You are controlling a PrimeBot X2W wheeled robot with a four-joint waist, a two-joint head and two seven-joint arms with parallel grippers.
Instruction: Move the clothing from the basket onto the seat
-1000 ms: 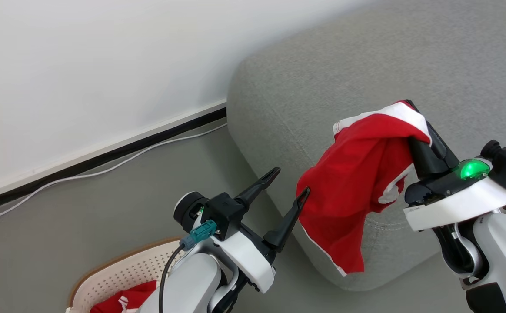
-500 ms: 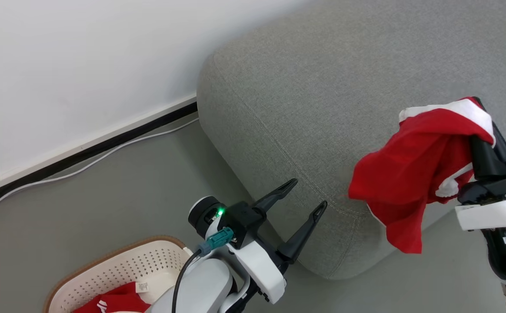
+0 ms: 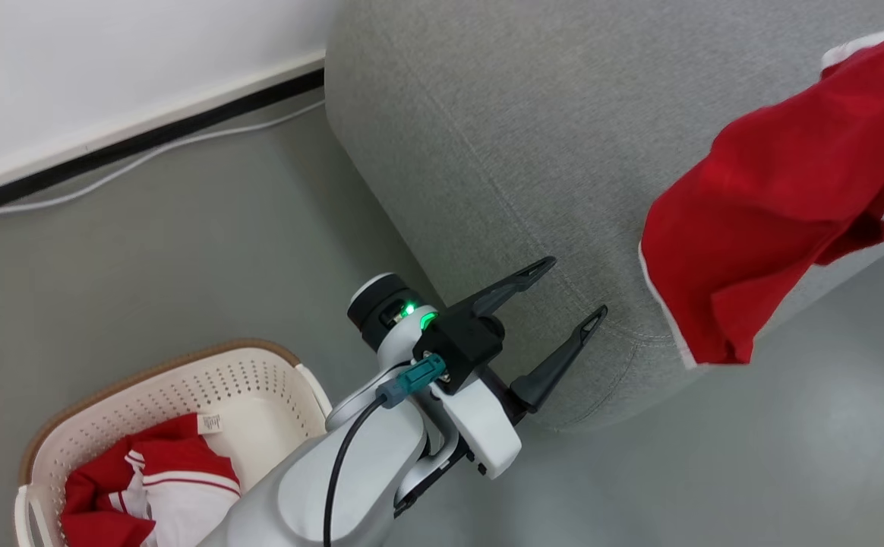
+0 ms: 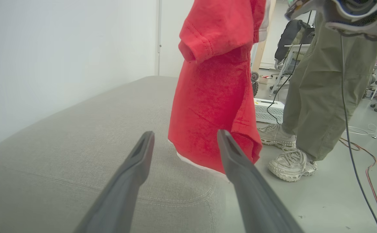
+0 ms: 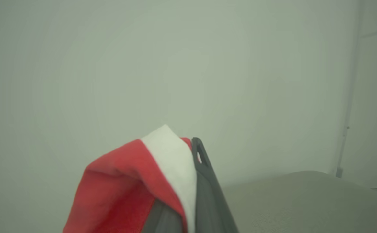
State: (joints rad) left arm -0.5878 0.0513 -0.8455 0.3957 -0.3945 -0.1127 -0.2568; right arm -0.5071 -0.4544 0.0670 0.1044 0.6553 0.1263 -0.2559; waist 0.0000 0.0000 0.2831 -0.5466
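Step in hand: the carry. The right gripper is holding a red garment up at the front corner of the seat. I judge the release is not yet made.
Right jaws: they are pressing fully together on a white-trimmed edge of the garment, and the cloth is draping over the fingers.
Left jaws: the left gripper is hovering just off the seat's rounded corner, its jaws gaping wide with nothing between them.
Garment's place: it is hanging in the air, partly over the seat's cushion and partly past its front edge. I cannot tell whether the hem is brushing the seat.
Other clothing: it is lying in the basket, which is sitting on the floor off the seat's corner.
Next move: it is calling for a reach further in over the seat, a lowering until the cloth is resting on the cushion, and only then a parting of the right jaws. Dropped at the edge, the garment would likely slide off.
Surface: the seat's grey weave is looking soft and grippy, curving down at a stitched seam.
Room: a white wall is rising behind the seat, with a white cable running along its foot. A person is standing beside the seat.
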